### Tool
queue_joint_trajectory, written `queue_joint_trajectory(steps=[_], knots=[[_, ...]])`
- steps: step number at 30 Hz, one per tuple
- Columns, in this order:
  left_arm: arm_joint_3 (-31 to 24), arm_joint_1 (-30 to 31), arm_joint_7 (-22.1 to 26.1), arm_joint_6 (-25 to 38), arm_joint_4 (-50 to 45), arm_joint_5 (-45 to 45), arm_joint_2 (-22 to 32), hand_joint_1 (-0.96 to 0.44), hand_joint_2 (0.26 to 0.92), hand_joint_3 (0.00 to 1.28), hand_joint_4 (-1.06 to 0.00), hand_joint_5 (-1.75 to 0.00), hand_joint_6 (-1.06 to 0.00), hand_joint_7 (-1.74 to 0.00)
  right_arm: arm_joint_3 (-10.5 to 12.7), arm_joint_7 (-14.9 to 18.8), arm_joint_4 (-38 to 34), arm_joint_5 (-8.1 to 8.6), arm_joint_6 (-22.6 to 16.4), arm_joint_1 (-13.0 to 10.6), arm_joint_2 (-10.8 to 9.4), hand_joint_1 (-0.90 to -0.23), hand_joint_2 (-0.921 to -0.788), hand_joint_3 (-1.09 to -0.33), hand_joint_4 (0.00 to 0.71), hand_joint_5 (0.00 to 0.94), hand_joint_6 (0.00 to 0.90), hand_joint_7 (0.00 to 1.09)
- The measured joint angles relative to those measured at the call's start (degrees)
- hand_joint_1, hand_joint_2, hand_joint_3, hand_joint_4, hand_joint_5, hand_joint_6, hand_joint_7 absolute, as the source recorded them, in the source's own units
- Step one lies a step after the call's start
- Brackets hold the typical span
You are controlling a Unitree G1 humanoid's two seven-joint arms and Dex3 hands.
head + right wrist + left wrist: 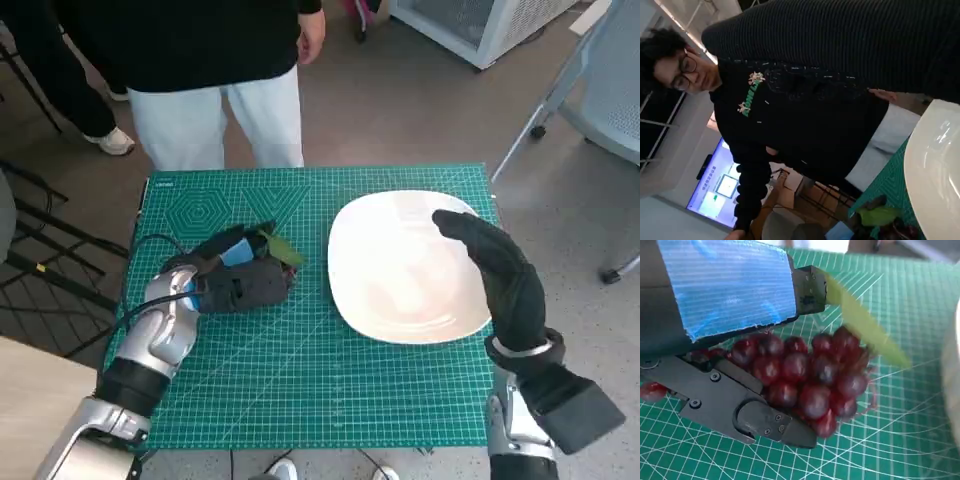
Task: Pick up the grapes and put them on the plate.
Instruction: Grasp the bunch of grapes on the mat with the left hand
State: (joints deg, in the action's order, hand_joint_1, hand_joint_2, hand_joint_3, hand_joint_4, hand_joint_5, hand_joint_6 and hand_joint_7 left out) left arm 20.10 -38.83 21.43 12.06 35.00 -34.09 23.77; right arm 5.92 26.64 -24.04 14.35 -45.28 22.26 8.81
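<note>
Soft, easily bruised grapes [810,375], judged best cradled beneath the cluster, were grasped by the left hand [235,280] left of the plate [400,265], over which the right hand [500,275] was held released.

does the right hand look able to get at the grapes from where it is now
Probably not cleanly. The left hand already lies over the grapes and covers them from above, while the right hand hovers over the plate, off to their side.

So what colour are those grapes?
Dark red grapes, with a green leaf; clearest in the left wrist view.
</note>
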Motion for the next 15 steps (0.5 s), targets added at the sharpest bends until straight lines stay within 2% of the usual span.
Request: queue_joint_trajectory(steps=[15], knots=[[2.7, -5.2, -2.9, -0.5, 10.6, 0.1, -2.1, -0.48, 0.771, 0.0, 0.0, 0.0, -0.09, -0.01, 0.1, 0.0, 0.1, 0.11, 0.0, 0.1, 0.0, -0.621, -0.921, -0.717, 0.181, 0.002, 0.0, 0.43]])
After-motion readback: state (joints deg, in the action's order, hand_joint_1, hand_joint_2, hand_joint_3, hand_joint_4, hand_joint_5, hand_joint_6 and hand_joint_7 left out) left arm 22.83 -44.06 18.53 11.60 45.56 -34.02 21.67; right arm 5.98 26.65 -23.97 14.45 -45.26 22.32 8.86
